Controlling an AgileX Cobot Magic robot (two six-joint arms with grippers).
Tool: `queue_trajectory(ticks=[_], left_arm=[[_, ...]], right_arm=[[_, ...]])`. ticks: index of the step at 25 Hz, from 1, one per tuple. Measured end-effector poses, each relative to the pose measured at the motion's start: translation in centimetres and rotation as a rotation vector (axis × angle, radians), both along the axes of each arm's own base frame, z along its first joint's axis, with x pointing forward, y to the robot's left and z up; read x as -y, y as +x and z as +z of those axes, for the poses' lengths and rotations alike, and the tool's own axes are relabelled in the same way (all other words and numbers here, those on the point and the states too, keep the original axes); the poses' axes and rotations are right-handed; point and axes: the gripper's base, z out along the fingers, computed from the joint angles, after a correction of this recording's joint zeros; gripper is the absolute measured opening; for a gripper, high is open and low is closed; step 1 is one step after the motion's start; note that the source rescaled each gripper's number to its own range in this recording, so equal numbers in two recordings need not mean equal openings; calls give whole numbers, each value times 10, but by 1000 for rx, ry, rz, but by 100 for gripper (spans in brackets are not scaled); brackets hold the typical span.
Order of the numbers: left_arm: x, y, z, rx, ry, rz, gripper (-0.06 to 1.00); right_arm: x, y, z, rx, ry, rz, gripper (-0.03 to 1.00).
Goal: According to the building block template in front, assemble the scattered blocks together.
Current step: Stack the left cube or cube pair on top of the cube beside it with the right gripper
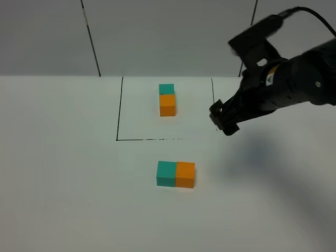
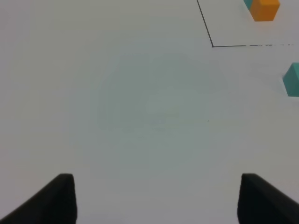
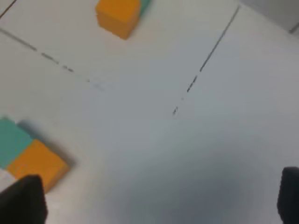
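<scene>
While I am holding my right gripper [image 1: 223, 119] spread and empty above the table [image 1: 63, 184], the black outline [image 1: 119, 110] is framing the template pair [image 1: 167, 100]. My left gripper [image 2: 156, 198] is gaping too; the teal cube [image 1: 166, 174] and orange cube [image 1: 185, 175] are touching outside that outline.

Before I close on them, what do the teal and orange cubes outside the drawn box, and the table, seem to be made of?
Teal cube and orange cube: solid colour, matte faces with no glare or grain, and crisp edges. They are likely painted wood or plastic, but I cannot tell which. Table: a smooth white surface with low sheen and black lines drawn on it, possibly paper or laminate.
</scene>
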Motion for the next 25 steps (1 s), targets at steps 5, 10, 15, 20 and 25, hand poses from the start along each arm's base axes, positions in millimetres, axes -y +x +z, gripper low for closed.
queue_trajectory(ticks=[5,10,15,20,25], left_arm=[[0,0,0,0,0,0,51],[0,0,0,0,0,0,51],[0,0,0,0,0,0,51],[0,0,0,0,0,0,51],[0,0,0,0,0,0,51]], right_arm=[[-44,17,-10,-63,-212,261,100],[-85,29,-40,-208,-315,408,100],[-112,33,-75,-318,-373,521,100],[-126,33,-107,-347,-411,584,100],[-130,38,-130,-359,-425,596,100]])
